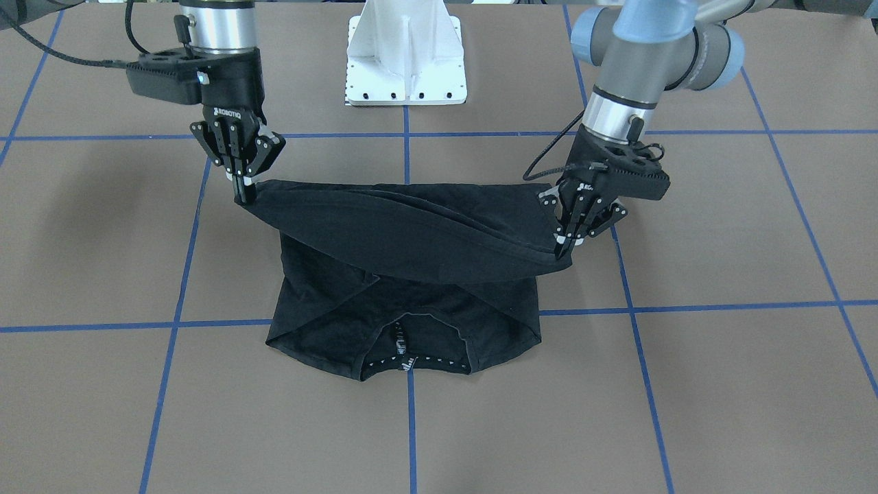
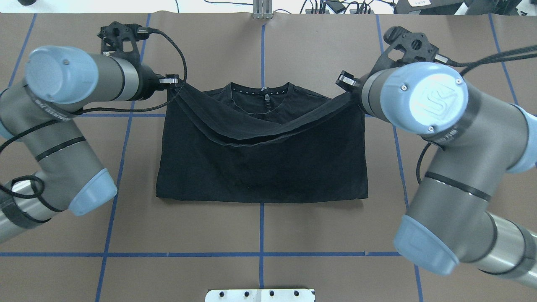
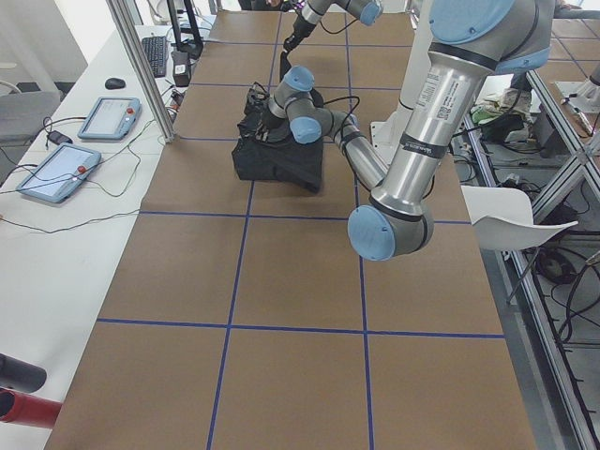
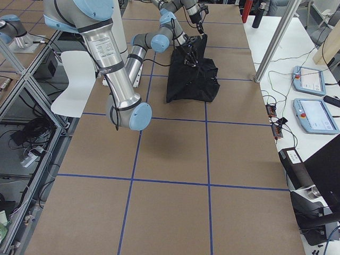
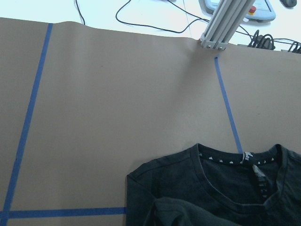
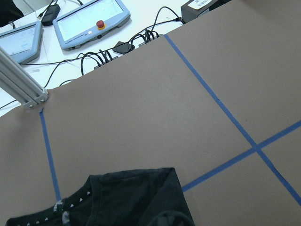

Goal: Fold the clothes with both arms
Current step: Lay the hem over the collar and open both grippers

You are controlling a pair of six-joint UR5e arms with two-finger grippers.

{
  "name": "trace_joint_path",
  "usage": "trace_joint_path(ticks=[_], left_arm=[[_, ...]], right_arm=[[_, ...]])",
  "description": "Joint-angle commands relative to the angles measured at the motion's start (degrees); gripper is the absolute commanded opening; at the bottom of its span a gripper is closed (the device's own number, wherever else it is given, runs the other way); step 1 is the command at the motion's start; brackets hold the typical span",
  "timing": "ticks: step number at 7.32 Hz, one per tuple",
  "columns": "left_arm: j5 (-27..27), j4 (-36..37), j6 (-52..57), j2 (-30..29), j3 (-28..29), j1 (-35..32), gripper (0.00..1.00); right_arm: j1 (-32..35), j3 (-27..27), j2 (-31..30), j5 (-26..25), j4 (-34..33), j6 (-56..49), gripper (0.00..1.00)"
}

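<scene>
Currently, the left pincer (image 1: 566, 241) is clamped on one corner of the hem (image 2: 251, 140) of the black T-shirt (image 2: 260, 176). It holds that corner above the bench (image 2: 260, 235), near the shirt's left shoulder.

The T-shirt lies midway between the left and right ends of the bench, closer to the far edge than to the robot-side edge. Its outline is rectangular, so the sleeves appear to be tucked in already. The lower half is doubled over the upper half, with the fold line facing the robot-side edge. The hem sags in the middle and hangs just short of the collar (image 2: 260, 89).

The right pincer (image 1: 243, 191) is likewise closed on the opposite hem corner, somewhat higher than the left one.

Judged progress: the bottom-to-top fold is nearly complete. What is left is to lower the hem, release it, and perhaps make a further fold.

Bench surface shows on every side of the shirt. The pedestal (image 1: 406, 62) stands well apart at the robot-side edge, and a metal post (image 5: 218, 30) marks the far edge.
</scene>
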Motion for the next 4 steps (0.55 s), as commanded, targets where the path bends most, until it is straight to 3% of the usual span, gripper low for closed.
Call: trace_joint_path(ticks=[1,2,4], left_arm=[[1.1,-1.7,1.5,-4.1,9.0,0.0,0.0],[1.5,-3.7,3.7,-4.6,11.9,0.0,0.0],[2.7,-4.7,6.2,-5.0,15.8,-0.2,0.0]], right_arm=[[3.4,-13.3,4.7,1.3,7.9,-1.6,0.0],[4.3,-17.3,4.7,1.4,11.5,-2.6,0.0],[6.1,-21.5,4.7,2.4,12.3,-4.8,0.0]])
